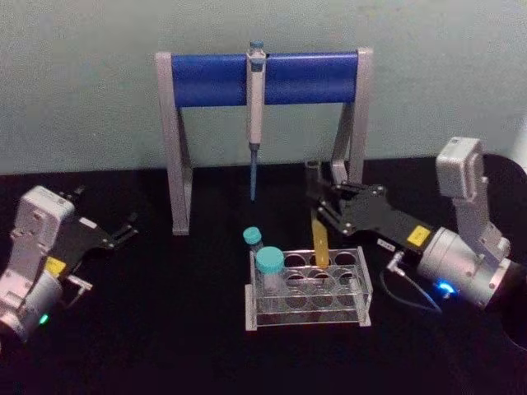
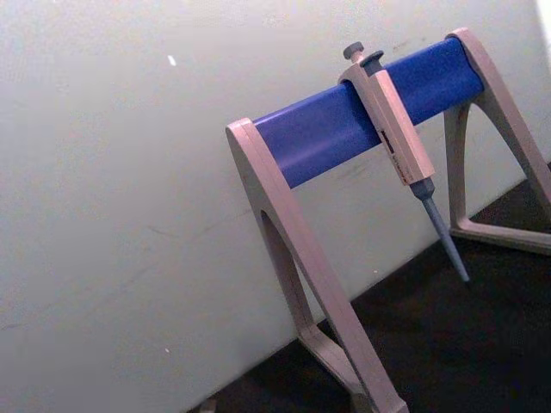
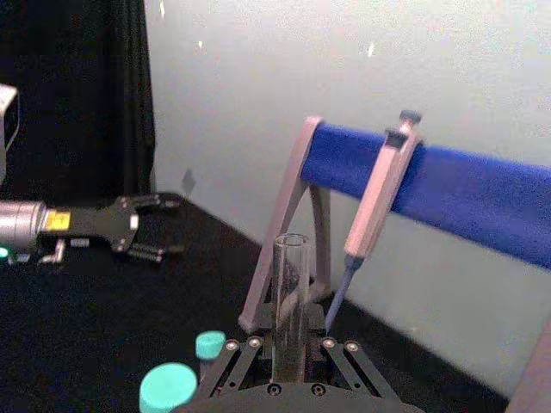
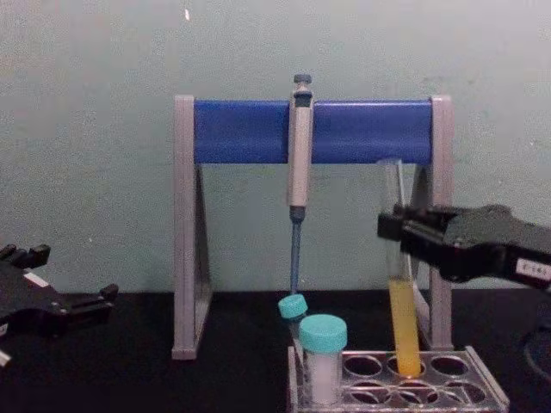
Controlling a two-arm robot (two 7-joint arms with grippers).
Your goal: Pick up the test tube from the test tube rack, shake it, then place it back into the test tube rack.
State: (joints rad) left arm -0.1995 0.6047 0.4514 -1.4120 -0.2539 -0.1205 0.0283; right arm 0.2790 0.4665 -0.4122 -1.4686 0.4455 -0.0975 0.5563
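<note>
The test tube [image 1: 319,239] [image 4: 402,327] is upright, clear glass with yellow-orange liquid in its lower part. Its round bottom hangs at the mouth of a back-row hole of the clear test tube rack [image 1: 362,309] [image 4: 482,383]. My right gripper [image 1: 317,202] [image 4: 392,228] reaches in from the right and is shut on the tube's upper part. In the right wrist view the tube [image 3: 291,301] rises between that gripper's [image 3: 288,353] fingers. My left gripper [image 1: 128,228] [image 4: 73,275] [image 3: 159,228] rests open and empty over the table at the far left.
A tall grey-and-blue stand [image 1: 263,78] [image 2: 362,120] behind the rack holds a hanging pipette [image 1: 256,123] [image 4: 298,155] [image 2: 400,146]. Two teal-capped vials [image 1: 269,267] [image 4: 323,357] stand in the rack's left end. A cable [image 1: 408,288] loops beside the right arm.
</note>
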